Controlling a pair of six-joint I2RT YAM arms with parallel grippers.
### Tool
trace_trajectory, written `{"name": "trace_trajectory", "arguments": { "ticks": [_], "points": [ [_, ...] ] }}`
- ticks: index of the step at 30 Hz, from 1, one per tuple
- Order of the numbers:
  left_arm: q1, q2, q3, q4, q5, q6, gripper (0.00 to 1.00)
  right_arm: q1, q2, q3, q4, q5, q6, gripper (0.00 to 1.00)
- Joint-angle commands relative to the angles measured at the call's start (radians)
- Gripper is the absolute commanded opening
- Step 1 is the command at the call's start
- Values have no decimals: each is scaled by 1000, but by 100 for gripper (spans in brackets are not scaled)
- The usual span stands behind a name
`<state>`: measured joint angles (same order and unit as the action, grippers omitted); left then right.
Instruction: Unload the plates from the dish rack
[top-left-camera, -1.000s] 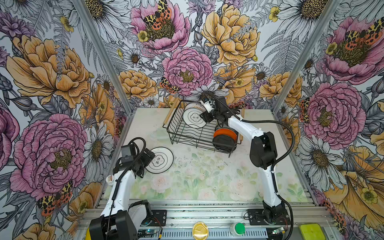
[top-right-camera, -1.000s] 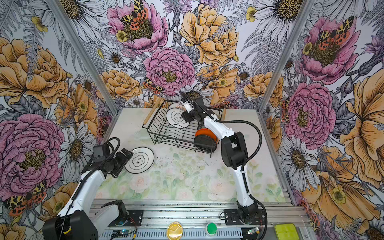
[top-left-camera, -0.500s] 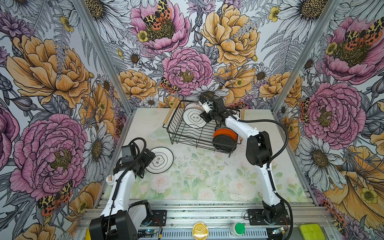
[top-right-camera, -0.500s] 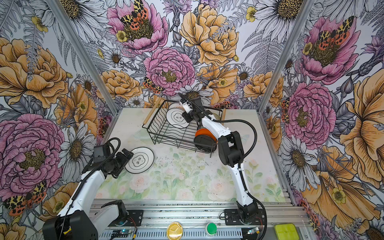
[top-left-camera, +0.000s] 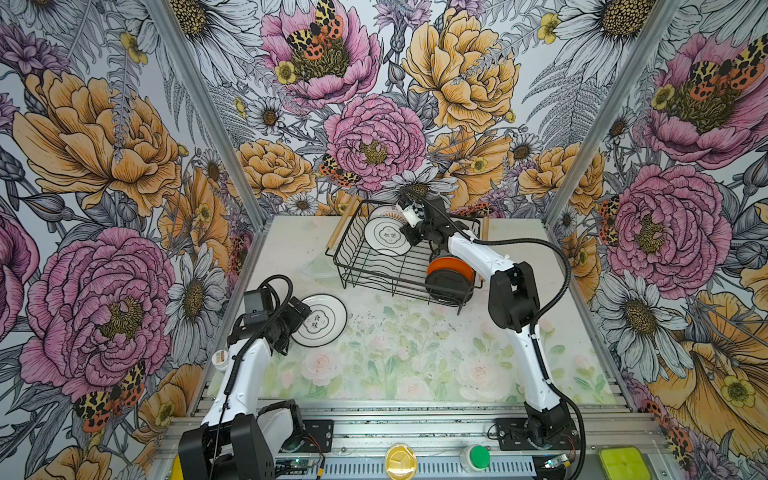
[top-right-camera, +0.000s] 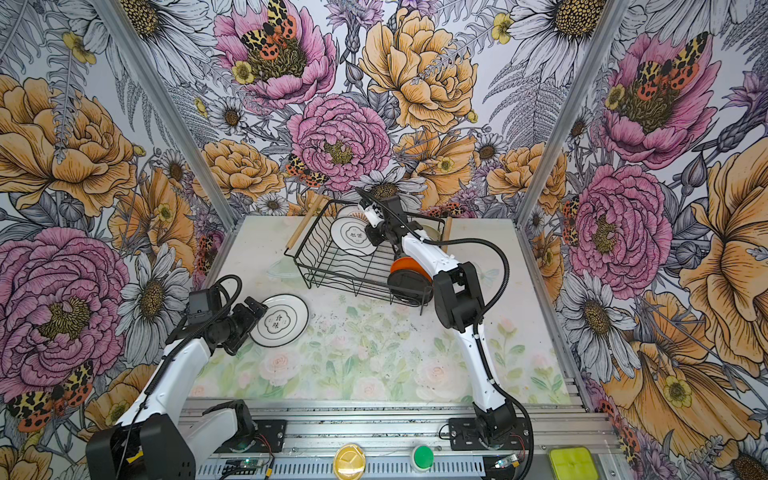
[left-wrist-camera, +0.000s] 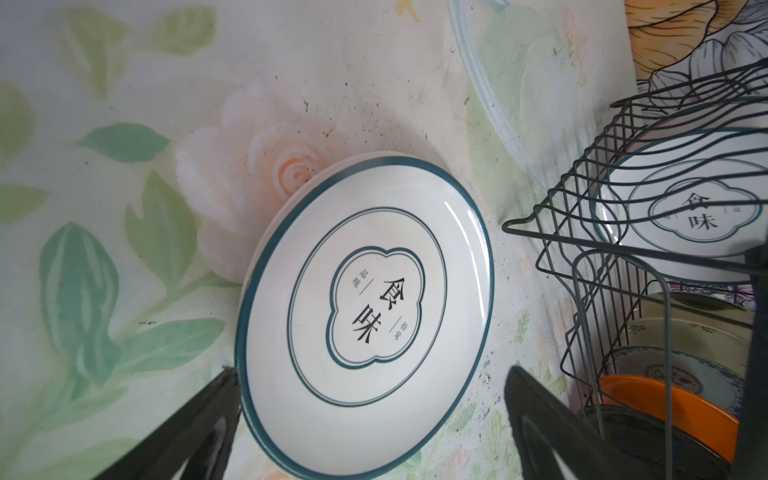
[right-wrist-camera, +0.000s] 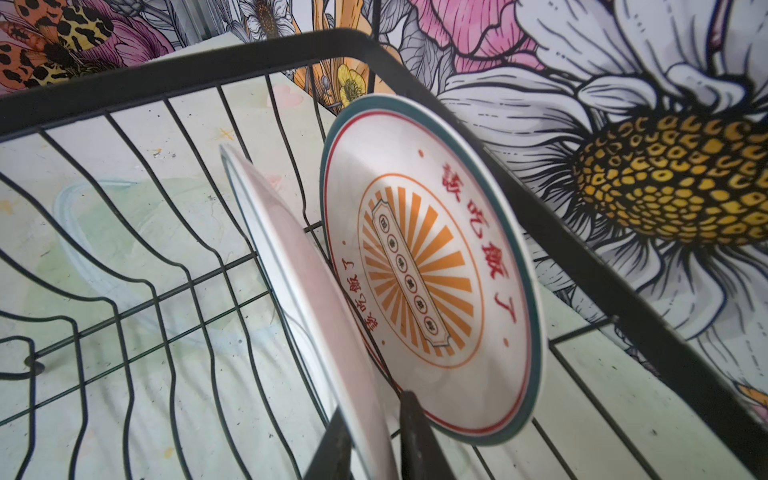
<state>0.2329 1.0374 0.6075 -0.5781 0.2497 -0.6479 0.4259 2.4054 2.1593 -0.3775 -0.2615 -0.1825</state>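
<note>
The black wire dish rack (top-left-camera: 374, 276) (top-right-camera: 328, 266) stands at the back of the table. In it a white teal-rimmed plate (top-left-camera: 386, 236) (top-right-camera: 353, 235) (right-wrist-camera: 299, 266) stands upright. My right gripper (top-left-camera: 409, 233) (top-right-camera: 372, 232) (right-wrist-camera: 372, 415) is closing on this plate's rim, one finger on each side. Behind it leans a plate with an orange sunburst (right-wrist-camera: 428, 266). An orange plate (top-left-camera: 451, 266) and a black plate (top-left-camera: 449, 287) stand at the rack's near end. On the table at front left lies a matching white plate (top-left-camera: 320, 321) (top-right-camera: 280, 321) (left-wrist-camera: 365, 299). My left gripper (top-left-camera: 291, 324) (top-right-camera: 245, 320) (left-wrist-camera: 370, 374) is open at its rim.
A pale pattern is printed on the table left of the rack. A blue-patterned plate (left-wrist-camera: 673, 370) shows inside the rack. Floral walls close in on three sides. A green button (top-left-camera: 478, 456) and a yellow disc (top-left-camera: 400, 461) sit on the front rail.
My right gripper's jaws are closing on the upright white plate's rim in the rack. The left arm and the plate on the table have not moved.
</note>
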Motion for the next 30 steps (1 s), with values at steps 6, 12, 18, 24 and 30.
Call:
{"name": "trace_trajectory", "arguments": {
  "ticks": [6,12,18,24,30],
  "points": [
    [-7,11,-4,32,22,-13,99,8,35,34,8,-45,-7,12],
    [-7,12,-3,31,19,-18,99,8,33,32,8,-35,-20,7],
    [-7,8,-1,33,10,-25,99,8,1,6,7,-26,-55,0],
    [-6,12,-1,33,8,-34,99,7,-28,-4,8,-9,-92,0],
    [-7,-9,-5,32,12,-35,99,7,-63,-14,9,7,-115,0]
  ]
}}
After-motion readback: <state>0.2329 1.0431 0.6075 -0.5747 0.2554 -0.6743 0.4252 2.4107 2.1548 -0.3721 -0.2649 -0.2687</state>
